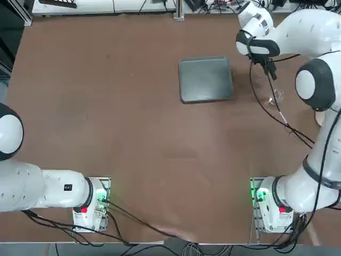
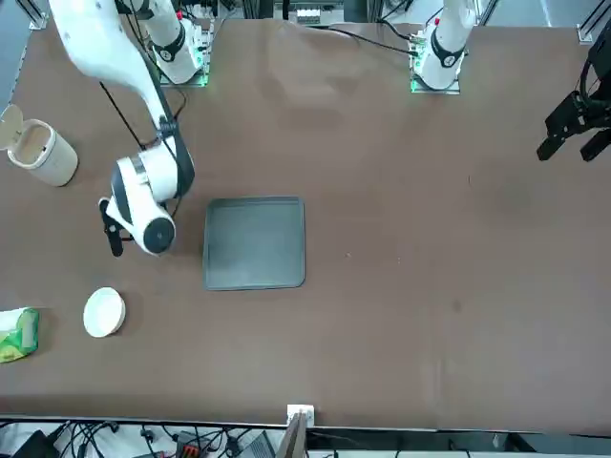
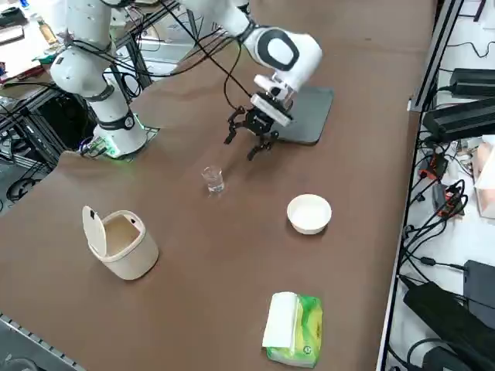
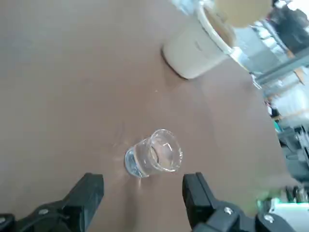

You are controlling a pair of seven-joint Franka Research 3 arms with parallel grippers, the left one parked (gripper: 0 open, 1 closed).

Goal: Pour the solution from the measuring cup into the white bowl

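My right gripper [image 4: 143,186] hovers over the brown table [image 3: 232,263], its two fingers spread wide with nothing between them. Just ahead of my fingertips [image 4: 96,186], the small clear measuring cup [image 4: 153,153] stands upright on the tabletop. Beyond the cup is a lidded off-white container [image 3: 124,246]. The round white bowl [image 3: 308,213] sits between the grey tray [image 3: 308,114] and a green-and-white packet [image 3: 295,328].

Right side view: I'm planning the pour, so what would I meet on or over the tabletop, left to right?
Off-white container, measuring cup, right gripper above the table with open fingers, white bowl.
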